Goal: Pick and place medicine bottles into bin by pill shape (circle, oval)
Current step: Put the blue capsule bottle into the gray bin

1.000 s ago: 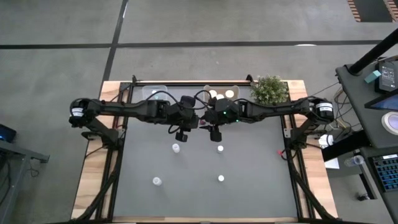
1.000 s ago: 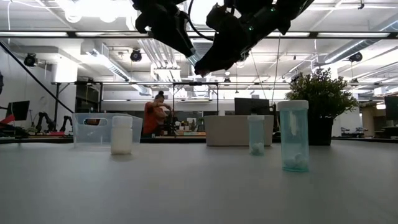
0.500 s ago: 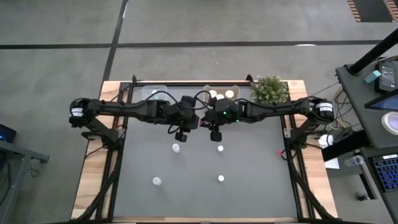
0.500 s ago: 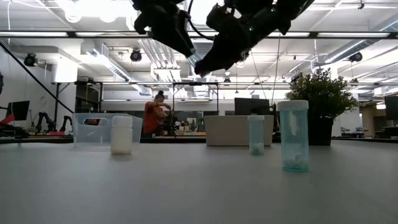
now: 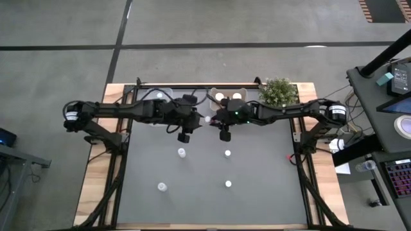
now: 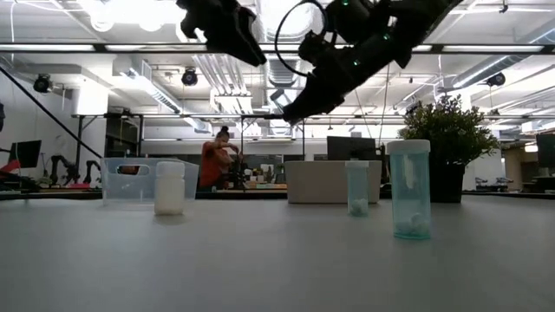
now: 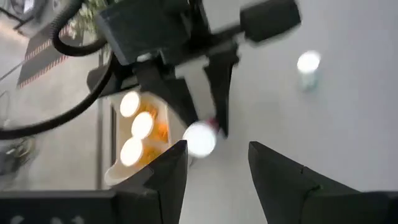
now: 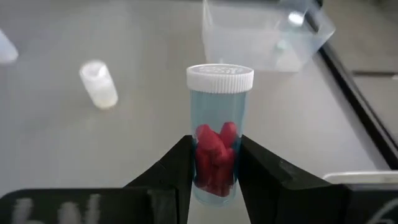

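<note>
My right gripper (image 8: 216, 163) is shut on a clear bluish medicine bottle (image 8: 219, 134) that has a white cap and red pills inside. It holds the bottle high over the table's far middle (image 5: 210, 119). My left gripper (image 7: 214, 168) is open and empty just left of it (image 5: 196, 119); the held bottle's cap (image 7: 200, 138) lies ahead of its fingers. Several white-capped bottles stand on their bases on the table, among them two (image 5: 182, 153) (image 5: 227, 153) on the near side of the grippers. The low view shows one white bottle (image 6: 169, 188) and two clear ones (image 6: 357, 188) (image 6: 408, 189). My right gripper pinches the lower half of the bottle's body (image 8: 217, 155) between its two fingers, one on each side. The capped end (image 8: 219, 76) stands free beyond the fingers. The bottle is lifted clear of the table.
A tan bin (image 5: 236, 92) holding orange bottles with white caps sits at the far edge, with a clear bin (image 5: 168, 91) to its left. A green potted plant (image 5: 279, 92) stands at the far right. A person shows in the room behind (image 6: 217, 160).
My left gripper has barely moved and is still close beside the right gripper. The bottle has passed from my left gripper to my right gripper, which has tipped a little.
</note>
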{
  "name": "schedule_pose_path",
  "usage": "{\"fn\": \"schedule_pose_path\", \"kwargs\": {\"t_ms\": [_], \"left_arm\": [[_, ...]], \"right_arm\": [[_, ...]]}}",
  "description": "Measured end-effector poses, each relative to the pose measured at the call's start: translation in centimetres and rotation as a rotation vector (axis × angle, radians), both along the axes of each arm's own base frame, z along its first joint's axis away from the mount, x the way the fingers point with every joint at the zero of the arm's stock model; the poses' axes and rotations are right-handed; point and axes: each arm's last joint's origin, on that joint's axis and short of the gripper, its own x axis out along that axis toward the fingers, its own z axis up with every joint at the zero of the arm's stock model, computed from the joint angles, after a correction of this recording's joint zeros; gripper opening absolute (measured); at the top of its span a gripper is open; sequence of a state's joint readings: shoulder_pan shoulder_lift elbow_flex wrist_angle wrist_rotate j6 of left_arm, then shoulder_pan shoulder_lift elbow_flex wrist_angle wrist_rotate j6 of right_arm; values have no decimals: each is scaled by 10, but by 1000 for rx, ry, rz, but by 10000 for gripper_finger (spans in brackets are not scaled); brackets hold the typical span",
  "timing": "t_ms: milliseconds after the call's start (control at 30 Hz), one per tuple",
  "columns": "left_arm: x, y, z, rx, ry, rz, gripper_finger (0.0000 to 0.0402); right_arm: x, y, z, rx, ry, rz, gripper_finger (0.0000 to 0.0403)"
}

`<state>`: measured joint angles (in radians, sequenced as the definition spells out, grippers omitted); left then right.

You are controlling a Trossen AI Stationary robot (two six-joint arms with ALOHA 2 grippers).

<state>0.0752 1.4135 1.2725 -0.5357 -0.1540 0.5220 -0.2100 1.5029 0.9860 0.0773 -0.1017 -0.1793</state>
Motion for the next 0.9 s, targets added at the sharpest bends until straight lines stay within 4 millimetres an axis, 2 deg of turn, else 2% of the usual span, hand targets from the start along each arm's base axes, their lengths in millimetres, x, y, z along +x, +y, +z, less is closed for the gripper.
{"fn": "schedule_pose_path", "kwargs": {"t_ms": [133, 300, 467, 667, 900], "left_arm": [[-7, 4, -18, -41, -110, 25, 156], [-9, 10, -38, -69, -361, 69, 156], [-10, 15, -48, -126, -583, 103, 156], [-8, 18, -66, -204, -587, 107, 156], [8, 23, -77, -246, -661, 112, 156]], "right_arm": [[-10, 2, -5, -24, -133, -1, 101], [-23, 5, -9, -43, -304, -8, 100], [-25, 6, -5, -49, -384, -9, 100], [-24, 7, -3, -53, -395, -5, 100], [-24, 9, -1, -60, -425, 2, 100]]}}
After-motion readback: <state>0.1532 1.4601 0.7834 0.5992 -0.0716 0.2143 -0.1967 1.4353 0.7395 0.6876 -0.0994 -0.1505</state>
